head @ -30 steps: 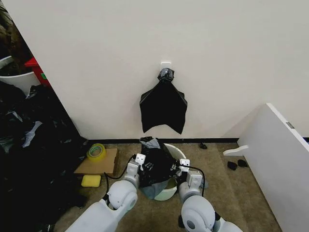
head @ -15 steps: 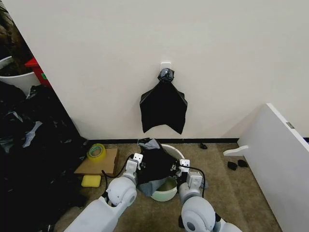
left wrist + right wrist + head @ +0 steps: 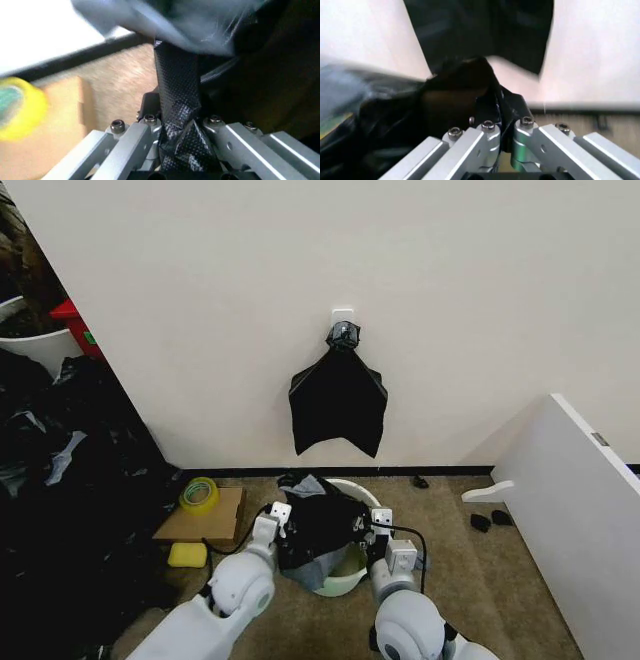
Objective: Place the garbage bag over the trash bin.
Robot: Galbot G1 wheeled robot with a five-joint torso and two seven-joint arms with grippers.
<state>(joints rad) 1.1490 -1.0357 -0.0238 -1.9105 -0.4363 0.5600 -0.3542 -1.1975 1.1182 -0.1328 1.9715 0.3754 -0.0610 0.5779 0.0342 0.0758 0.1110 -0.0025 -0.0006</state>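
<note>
Both grippers, left [image 3: 281, 514] and right [image 3: 380, 523], clenched on bag [image 3: 318, 525], lifted higher lower centre, bin [image 3: 345, 580] mouth partly draped.

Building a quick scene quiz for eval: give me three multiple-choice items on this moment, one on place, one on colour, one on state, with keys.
1. Where is the tape roll?
A. on the cardboard
B. in the bin
C. on the wall hook

2. What colour is the sponge?
A. red
B. yellow
C. black

3. What is the left gripper doing?
A. open, apart from the bag
B. shut on the garbage bag
C. holding the tape

Key: 1 A, it lies on the board's corner. 2 B, plainly yellow. 3 B, black film is pinched between its fingers above the trash bin; the right gripper grips it too.
</note>
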